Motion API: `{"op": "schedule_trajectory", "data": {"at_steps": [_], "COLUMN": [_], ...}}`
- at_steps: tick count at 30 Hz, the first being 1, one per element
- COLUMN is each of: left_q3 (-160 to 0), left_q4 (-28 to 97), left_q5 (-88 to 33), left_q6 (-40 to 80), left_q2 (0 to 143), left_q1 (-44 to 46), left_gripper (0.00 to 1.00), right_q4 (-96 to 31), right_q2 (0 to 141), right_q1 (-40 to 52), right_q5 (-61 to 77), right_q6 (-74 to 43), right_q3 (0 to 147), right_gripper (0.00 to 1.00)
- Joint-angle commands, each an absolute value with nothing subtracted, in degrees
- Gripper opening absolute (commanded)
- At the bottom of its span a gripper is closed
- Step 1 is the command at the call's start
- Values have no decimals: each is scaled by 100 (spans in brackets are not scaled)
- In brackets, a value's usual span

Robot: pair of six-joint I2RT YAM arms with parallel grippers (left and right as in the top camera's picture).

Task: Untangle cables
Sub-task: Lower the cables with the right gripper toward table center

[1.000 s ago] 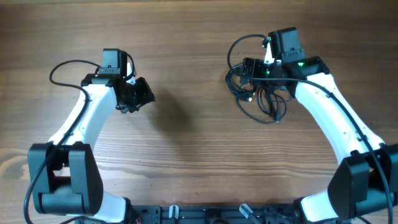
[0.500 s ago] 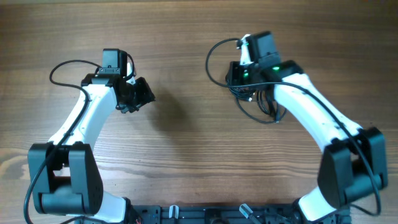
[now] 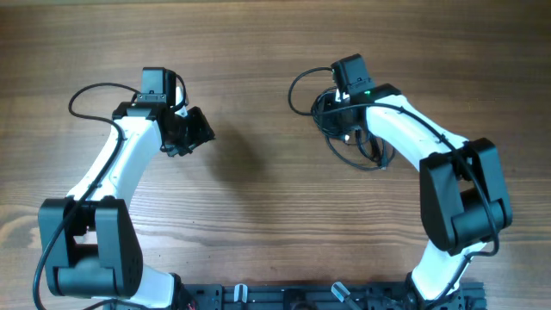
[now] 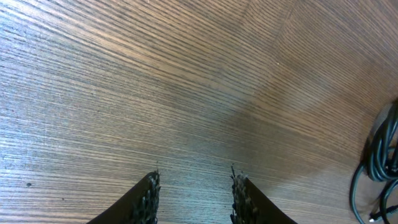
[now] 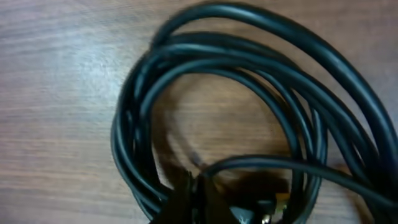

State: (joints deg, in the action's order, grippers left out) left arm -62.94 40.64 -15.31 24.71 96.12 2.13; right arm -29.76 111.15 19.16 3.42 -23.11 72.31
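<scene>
Only blurred, cut-off cables (image 5: 134, 124) beside right gripper (image 5: 199, 190), jaws together; left gripper (image 4: 194, 186) apart.

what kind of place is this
Probably a robotics lab bench: a white left arm and right arm stand at a wood-grain table, with a bunch of black cables on it.

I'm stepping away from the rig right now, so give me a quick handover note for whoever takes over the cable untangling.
Left gripper: open, empty, over the bare wooden table.
Right gripper: shut, down at the edge of the cables; whether it pinches a strand cannot be told.
Where: the cables lie in one bunch of overlapping black loops on the table, on the right arm's side.
Done: nothing separated yet.
Left: pull the loops apart and lay each cable out on its own.
</scene>
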Motion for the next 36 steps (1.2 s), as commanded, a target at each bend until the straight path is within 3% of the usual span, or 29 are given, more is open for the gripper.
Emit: {"op": "schedule_trajectory", "data": {"at_steps": [1, 17, 24, 36], "left_q3": [-6246, -6246, -6246, -6246], "left_q4": [4042, 4023, 4051, 4125], "left_q5": [-1520, -1562, -1743, -2268], "left_q6": [2427, 2421, 2078, 735], "left_q2": [9677, 9679, 9679, 9677], "left_q1": [202, 202, 220, 1273], "left_gripper": [41, 38, 36, 34], "right_q4": [-3201, -3859, -4705, -5704], "right_q2": [11166, 11260, 10980, 10698], "right_q1": [1927, 3277, 2840, 2298], "right_q5": [1446, 2375, 3341, 2333], "right_q6": [-2585, -2582, -1806, -1820], "right_q3": [7196, 7196, 7835, 7697], "right_gripper": [9, 14, 22, 30]}}
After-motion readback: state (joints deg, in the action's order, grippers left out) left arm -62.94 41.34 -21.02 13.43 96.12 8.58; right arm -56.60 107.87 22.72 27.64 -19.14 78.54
